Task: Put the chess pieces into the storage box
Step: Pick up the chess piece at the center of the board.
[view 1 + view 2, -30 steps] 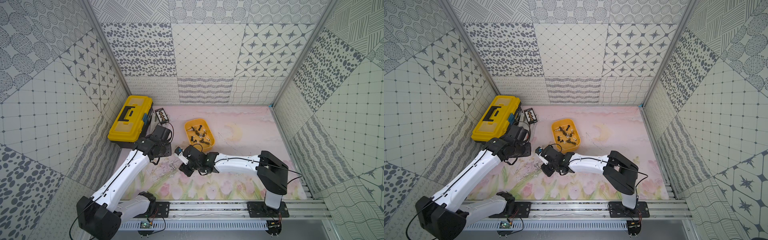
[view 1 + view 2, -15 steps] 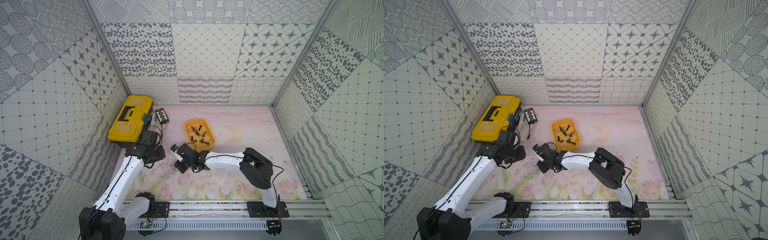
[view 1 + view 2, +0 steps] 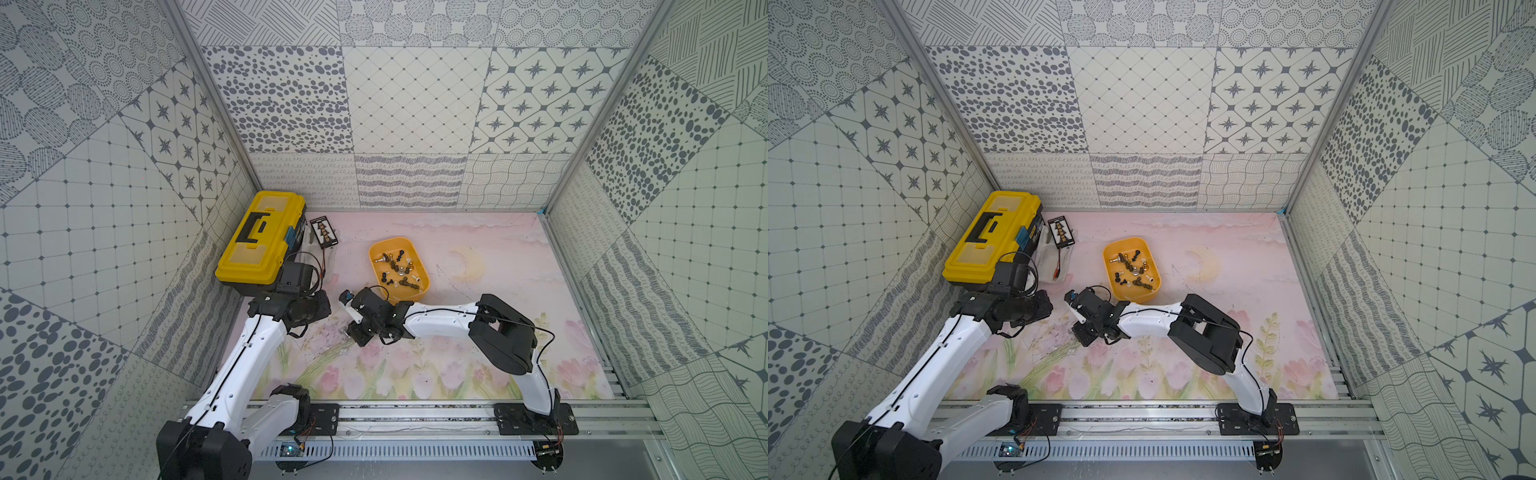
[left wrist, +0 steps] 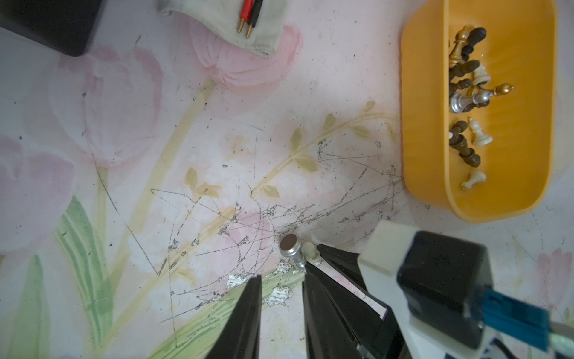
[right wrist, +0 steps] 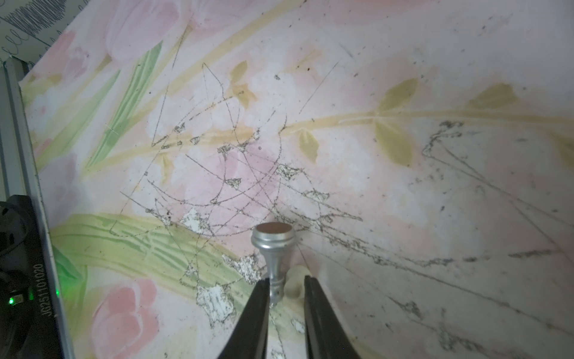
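Just beside the storage box (image 4: 422,124), the right end effector (image 5: 286,281) has narrowed its jaws around a smooth silver piece (image 5: 273,245) and a matte cream piece (image 5: 293,281). Whether the grip is firm, I cannot tell. The left end effector (image 4: 281,298) has drawn back; it is open and empty. I judge one more pickup is beginning.

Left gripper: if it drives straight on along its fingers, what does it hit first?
Probably the silver piece on the mat, just ahead of the left gripper, where the right gripper straddles it. Depth unclear; it might touch mat first.
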`<state>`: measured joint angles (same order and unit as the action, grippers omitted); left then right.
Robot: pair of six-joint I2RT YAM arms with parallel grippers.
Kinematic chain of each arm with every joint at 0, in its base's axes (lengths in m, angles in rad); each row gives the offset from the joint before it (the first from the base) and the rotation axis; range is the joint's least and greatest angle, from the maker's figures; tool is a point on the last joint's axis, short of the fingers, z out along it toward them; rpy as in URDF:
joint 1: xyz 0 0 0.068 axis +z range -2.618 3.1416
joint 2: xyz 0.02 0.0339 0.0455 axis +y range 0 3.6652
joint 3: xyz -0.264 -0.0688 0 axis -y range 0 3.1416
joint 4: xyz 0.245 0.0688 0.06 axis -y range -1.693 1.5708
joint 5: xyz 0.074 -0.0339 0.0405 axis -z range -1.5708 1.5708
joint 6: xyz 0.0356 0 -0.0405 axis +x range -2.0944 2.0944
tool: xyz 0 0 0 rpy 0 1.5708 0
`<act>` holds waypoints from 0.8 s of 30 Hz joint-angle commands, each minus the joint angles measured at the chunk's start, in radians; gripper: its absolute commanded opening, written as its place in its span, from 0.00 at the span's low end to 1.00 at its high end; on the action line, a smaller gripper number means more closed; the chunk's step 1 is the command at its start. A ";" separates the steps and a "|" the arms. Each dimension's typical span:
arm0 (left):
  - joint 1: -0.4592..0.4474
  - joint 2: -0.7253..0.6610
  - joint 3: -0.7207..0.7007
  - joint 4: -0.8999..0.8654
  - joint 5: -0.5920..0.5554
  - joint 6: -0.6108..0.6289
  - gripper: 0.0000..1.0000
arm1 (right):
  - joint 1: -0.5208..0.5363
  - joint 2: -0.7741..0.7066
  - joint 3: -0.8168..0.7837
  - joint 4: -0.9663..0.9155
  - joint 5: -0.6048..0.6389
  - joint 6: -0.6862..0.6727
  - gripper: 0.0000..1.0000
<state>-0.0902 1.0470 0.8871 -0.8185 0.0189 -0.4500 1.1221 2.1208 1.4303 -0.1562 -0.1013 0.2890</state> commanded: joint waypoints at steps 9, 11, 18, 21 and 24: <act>0.006 0.017 -0.005 0.031 0.021 0.007 0.29 | 0.000 0.027 0.033 0.015 0.032 -0.004 0.13; 0.006 0.021 -0.004 0.029 0.019 0.007 0.29 | -0.001 0.008 0.019 0.021 0.041 -0.003 0.11; 0.005 0.032 -0.007 0.036 0.031 0.008 0.29 | 0.000 -0.103 -0.023 0.027 0.052 -0.005 0.08; 0.005 0.052 -0.005 0.038 0.046 0.008 0.29 | -0.002 -0.166 -0.037 0.008 0.082 0.000 0.08; 0.005 0.072 -0.005 0.035 0.049 0.007 0.29 | -0.013 -0.227 -0.068 0.007 0.104 0.021 0.08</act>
<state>-0.0898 1.0966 0.8806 -0.8108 0.0410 -0.4500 1.1194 1.9774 1.3842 -0.1757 -0.0334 0.2890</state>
